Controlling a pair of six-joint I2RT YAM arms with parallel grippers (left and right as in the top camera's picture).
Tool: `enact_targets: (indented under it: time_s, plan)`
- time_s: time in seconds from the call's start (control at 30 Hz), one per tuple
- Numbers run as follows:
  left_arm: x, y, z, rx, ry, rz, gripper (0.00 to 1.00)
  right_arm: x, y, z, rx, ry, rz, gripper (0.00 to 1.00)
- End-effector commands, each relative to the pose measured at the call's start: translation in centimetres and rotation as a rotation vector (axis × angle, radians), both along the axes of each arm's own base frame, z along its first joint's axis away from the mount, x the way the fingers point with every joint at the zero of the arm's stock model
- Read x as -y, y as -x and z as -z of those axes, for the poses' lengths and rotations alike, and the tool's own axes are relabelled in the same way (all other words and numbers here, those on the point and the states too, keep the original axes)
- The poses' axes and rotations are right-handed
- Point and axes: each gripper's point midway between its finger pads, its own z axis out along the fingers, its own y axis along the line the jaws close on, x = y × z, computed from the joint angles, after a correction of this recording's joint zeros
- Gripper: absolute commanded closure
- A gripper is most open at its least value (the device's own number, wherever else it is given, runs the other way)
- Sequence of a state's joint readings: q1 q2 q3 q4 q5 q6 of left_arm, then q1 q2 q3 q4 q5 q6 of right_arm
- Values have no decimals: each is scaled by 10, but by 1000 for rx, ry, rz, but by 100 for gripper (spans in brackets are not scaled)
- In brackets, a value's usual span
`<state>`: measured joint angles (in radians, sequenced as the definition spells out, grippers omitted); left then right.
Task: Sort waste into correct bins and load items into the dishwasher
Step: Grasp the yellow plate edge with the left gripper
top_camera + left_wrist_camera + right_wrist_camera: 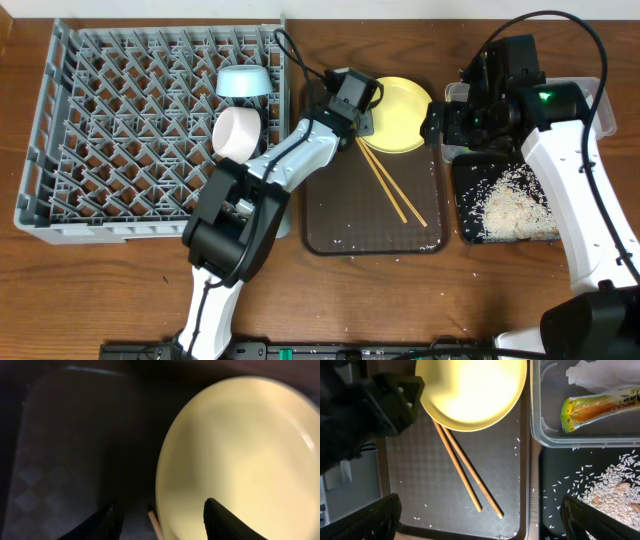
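So the left gripper (165,520) is down at the plate (240,450), one finger over the dish and one outside the rim. Whether it's actually clamped on that rim I honestly can't tell from here. The plate sits at the far right corner of the brown tray (420,475), and that's where I'd worry. It's a thin, slick edge to pinch, so the plate could tilt or slide out on the lift. The far ends of the chopsticks (465,475) are tucked under it, one tip showing right between the fingers. They could get pinched along with the plate, or flicked off the tray. The right gripper (480,515) hangs spread wide with nothing in it, just beside the plate, so a bump between the arms is possible too. Count: one plate, two chopsticks and some stray grains on the tray. At the surface's (100,290) right edge, one clear tub (540,430) holds one wrapper (600,407) and one napkin (605,372). Beside it is one black tray (555,465) with a pile of rice (515,205). On the left, one rack (120,130) has one light blue bowl (243,82) and one white bowl (238,132) along its right edge. Couldn't spot a cup.
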<state>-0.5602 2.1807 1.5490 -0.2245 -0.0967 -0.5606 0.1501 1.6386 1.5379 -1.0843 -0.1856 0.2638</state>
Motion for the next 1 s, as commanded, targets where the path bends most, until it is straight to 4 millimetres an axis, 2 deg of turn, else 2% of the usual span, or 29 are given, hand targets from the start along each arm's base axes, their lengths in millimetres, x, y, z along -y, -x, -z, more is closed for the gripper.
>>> enact_targets:
  time_s: [0.0, 0.27, 0.63, 0.8, 0.97]
  plan:
    - [0, -3, 11, 9, -47, 15, 47, 0, -1, -9, 22, -6, 10, 1]
    - [7, -3, 12, 25, -54, 37, 57, 0, -1, -9, 22, -6, 10, 1]
    - [-10, 0, 56, 2, -202, 25, 57, 0, -1, -9, 22, -6, 10, 1]
    - [-16, 4, 60, -16, -225, 6, 65, 0, -1, -9, 22, -6, 10, 1]
    - [-43, 18, 71, -115, -210, -176, 67, 0, -1, -9, 22, -6, 10, 1]
